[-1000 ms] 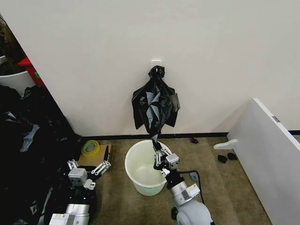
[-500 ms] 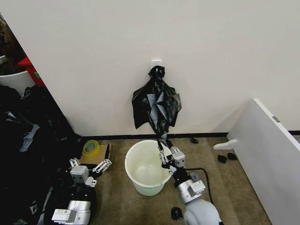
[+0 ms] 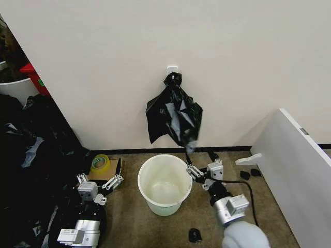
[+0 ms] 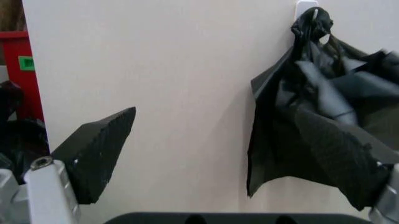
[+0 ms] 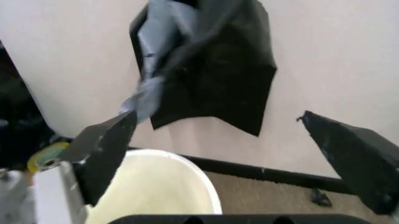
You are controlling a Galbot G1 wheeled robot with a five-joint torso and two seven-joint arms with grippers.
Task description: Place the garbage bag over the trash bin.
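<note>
- Over the last second the right gripper (image 3: 202, 173) had swung out from above the bucket's mouth to just beside its right rim, dragging a thin strand of the garbage bag (image 3: 175, 116) with it.
- The bag bundle, hanging from a white wall hook (image 3: 172, 68), had skewed toward the robot's right, so the pull seemed to be taking effect, though the bag was not yet free of the wall.
- The trash bin (image 3: 164, 182) stood on the floor below the bag, unlined.
- The right jaws stood spread in the wrist view; the strand seemed to lie against one finger (image 5: 106, 144); whether it was truly held could not be told.
- The left gripper (image 3: 97, 185) waited raised in front of the wall, jaws spread, holding nothing.
- The strand's lower end blurred out near the gripper.
</note>
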